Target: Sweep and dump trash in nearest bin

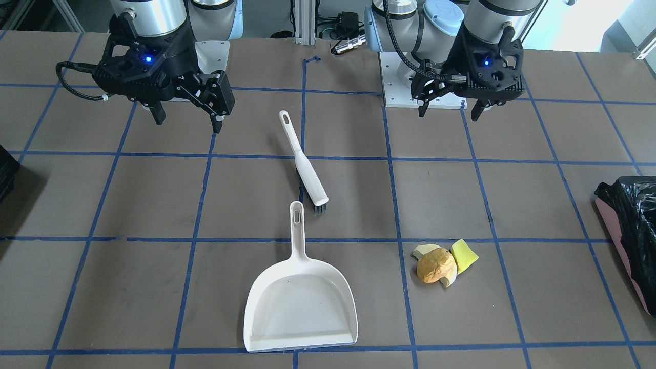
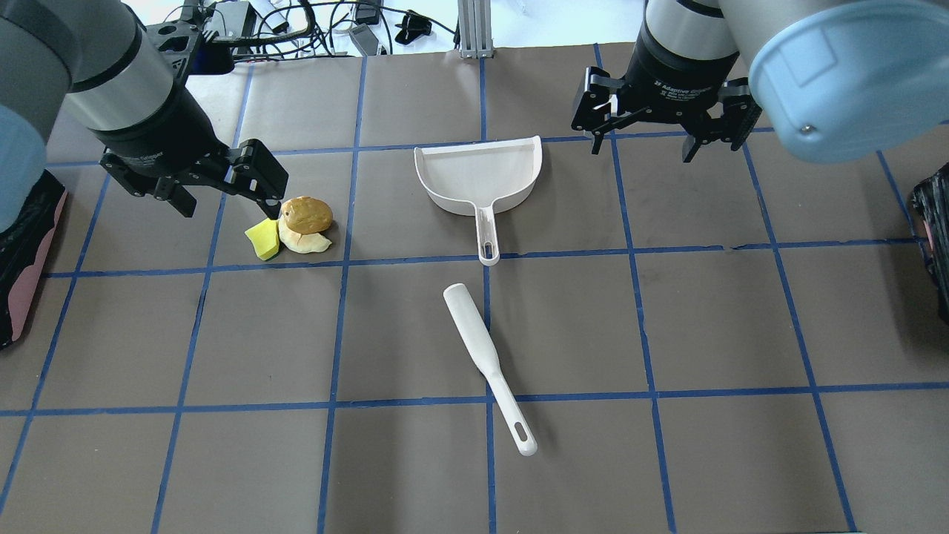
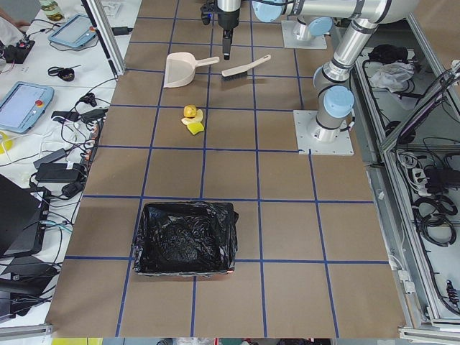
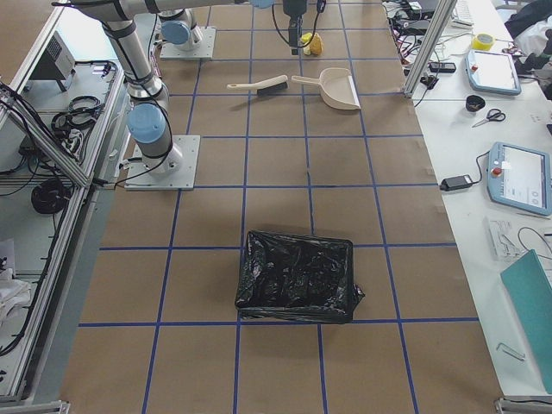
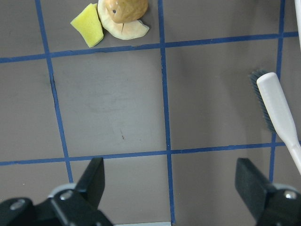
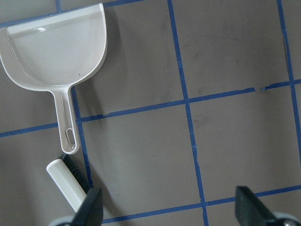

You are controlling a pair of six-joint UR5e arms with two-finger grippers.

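The trash lies in a small cluster on the table: an orange-brown bread-like lump (image 1: pixel 435 265), a yellow wedge (image 1: pixel 464 255) and a pale beige chunk (image 1: pixel 424 250). It also shows in the overhead view (image 2: pixel 308 213). A white dustpan (image 2: pixel 478 174) and a white brush (image 2: pixel 485 363) lie near the table's middle. The bin (image 1: pixel 633 230), pink-sided with a black bag, stands at the table's end on my left. My left gripper (image 2: pixel 226 196) is open and empty, hovering high above the table. My right gripper (image 2: pixel 641 148) is open and empty, hovering to the right of the dustpan.
A second black-bagged container (image 4: pixel 297 276) stands at the table's end on my right and shows at the overhead view's right edge (image 2: pixel 934 237). Blue tape lines grid the brown table (image 2: pixel 415 460). Cables and devices lie beyond the far edge.
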